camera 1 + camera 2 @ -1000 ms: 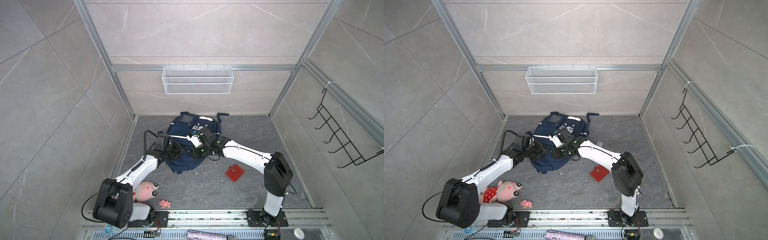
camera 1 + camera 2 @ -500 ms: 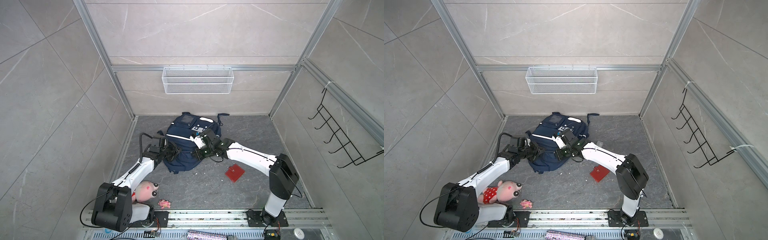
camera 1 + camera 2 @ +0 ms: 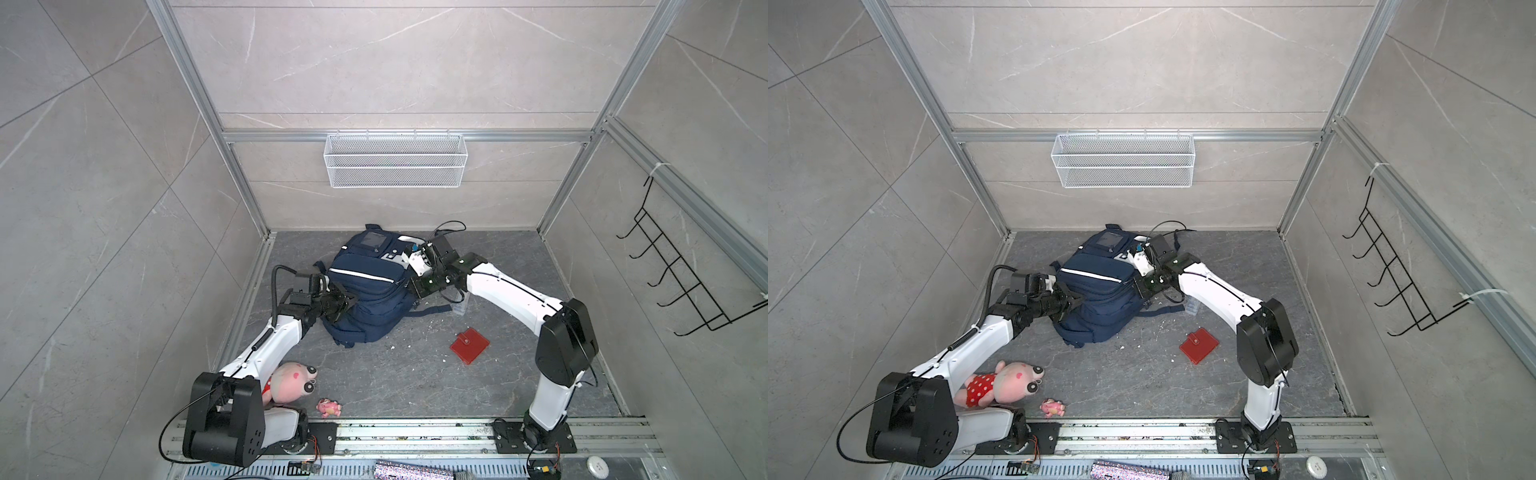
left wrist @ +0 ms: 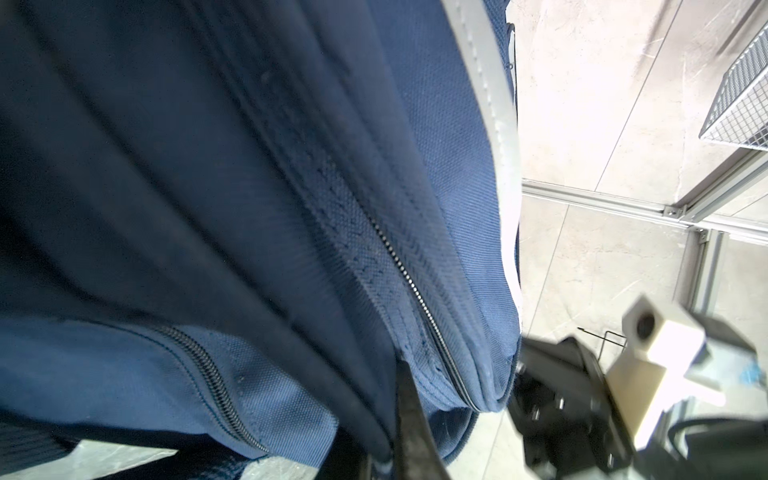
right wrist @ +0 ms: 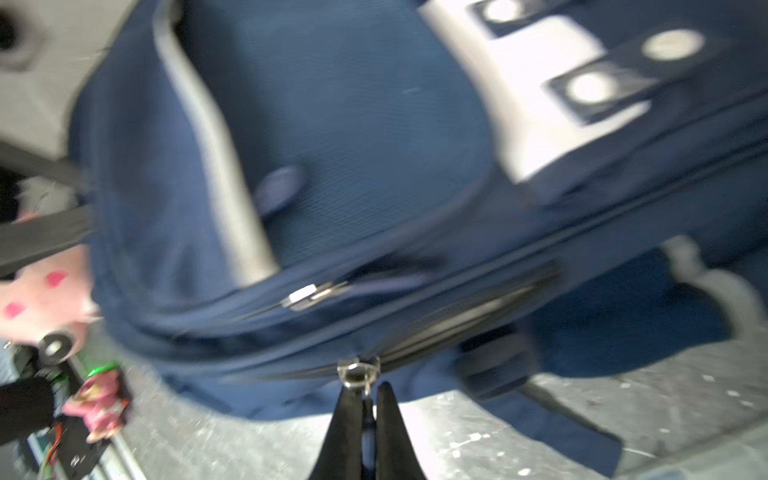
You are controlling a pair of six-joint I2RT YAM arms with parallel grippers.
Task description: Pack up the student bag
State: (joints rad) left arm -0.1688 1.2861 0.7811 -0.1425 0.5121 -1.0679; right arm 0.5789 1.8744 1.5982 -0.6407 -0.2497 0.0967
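**Near field.** My right claw (image 5: 360,390) is clamped on the zip pull (image 5: 356,372) of the student bag (image 3: 365,291), with the jaws together on the metal tab. My left claw (image 3: 350,300) is also closed, and its tips press into the bag's 9 o'clock flank. One finger (image 4: 409,415) lies against the fabric beside a zip line, but I cannot tell whether it nips a fold. The right wrist view is blurred, so how far this zip stands open cannot be read.

**Step in hand (judged).** I take this to be the working of a compartment zip, before anything is loaded. The next move calls for a pull along the zip track rather than away from it. The left claw should brace the soft bag so that it does not slide with the pull.

**Middle field.** The bag lies on the grey desk (image 3: 415,386), past its centre toward 12 o'clock. A red wallet (image 3: 469,345) rests at 4 o'clock from the bag, well apart from it. A pink plush toy (image 3: 291,380) sits at 7 o'clock beside my left arm, with a small pink figure (image 3: 329,408) near it. White flecks dot the desk surface.

**Far field.** The tiled walls are framed in aluminium. A white wire basket (image 3: 395,166) hangs at 12 o'clock and a black hook rack (image 3: 681,282) at 3 o'clock.
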